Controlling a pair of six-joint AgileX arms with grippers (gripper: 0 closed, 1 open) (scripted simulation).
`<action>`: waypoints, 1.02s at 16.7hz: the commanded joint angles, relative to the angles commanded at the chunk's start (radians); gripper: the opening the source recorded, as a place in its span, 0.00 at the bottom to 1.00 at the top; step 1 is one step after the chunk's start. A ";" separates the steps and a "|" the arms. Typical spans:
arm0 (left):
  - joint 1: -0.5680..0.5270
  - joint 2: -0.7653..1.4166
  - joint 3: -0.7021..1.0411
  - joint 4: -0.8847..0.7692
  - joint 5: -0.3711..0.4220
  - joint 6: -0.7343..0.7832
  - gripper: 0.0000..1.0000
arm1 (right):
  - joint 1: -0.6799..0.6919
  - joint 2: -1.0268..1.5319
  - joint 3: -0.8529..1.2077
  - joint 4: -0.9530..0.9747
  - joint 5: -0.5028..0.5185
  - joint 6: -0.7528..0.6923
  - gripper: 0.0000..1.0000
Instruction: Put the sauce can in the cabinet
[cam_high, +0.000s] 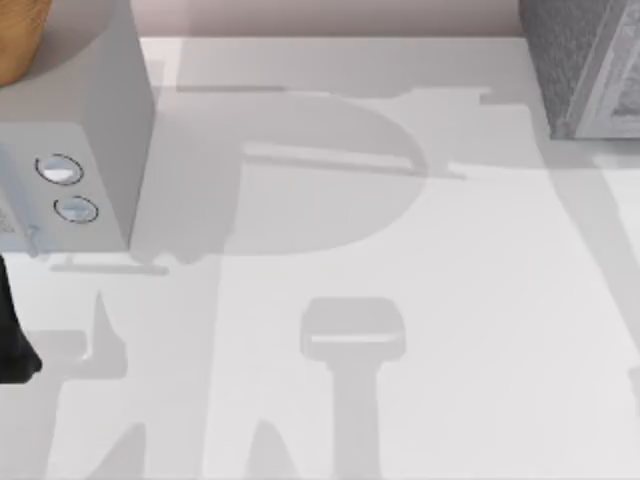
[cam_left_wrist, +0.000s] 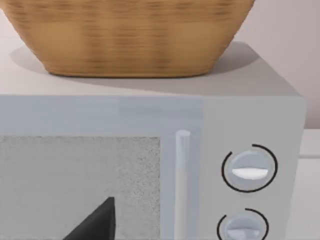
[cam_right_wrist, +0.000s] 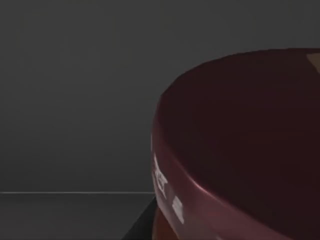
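One thing to handle: sauce can (cam_right_wrist: 240, 150), seen close up from the right wrist, maroon top against a dark grey surround. Where it sits relative to the cabinet (cam_high: 585, 65) at the tabletop's (cam_high: 450, 300) upper right: cannot tell.

Probably stiff metal, fairly weighty for its size, with a smooth and likely slippery side. Best gripped square across the round wall, about mid-height, firmly, with little fear of crushing. Main risk on release: tipping.

Right hand, open or closed on the can: cannot tell. Same for the left hand. Left arm (cam_high: 12, 330) parked at the tabletop's left edge.

From above: microwave (cam_high: 90, 100) at left, cabinet corner and bare tabletop between. From the left wrist instead: microwave front with door handle (cam_left_wrist: 182, 185) and two knobs, plus basket (cam_left_wrist: 130, 35) resting on top.
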 joint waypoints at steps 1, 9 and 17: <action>0.000 0.000 0.000 0.000 0.000 0.000 1.00 | -0.006 0.064 0.048 0.006 -0.006 0.000 0.00; 0.000 0.000 0.000 0.000 0.000 0.000 1.00 | -0.053 0.344 0.281 0.057 -0.050 -0.002 0.00; 0.000 0.000 0.000 0.000 0.000 0.000 1.00 | -0.053 0.344 0.281 0.057 -0.050 -0.002 0.38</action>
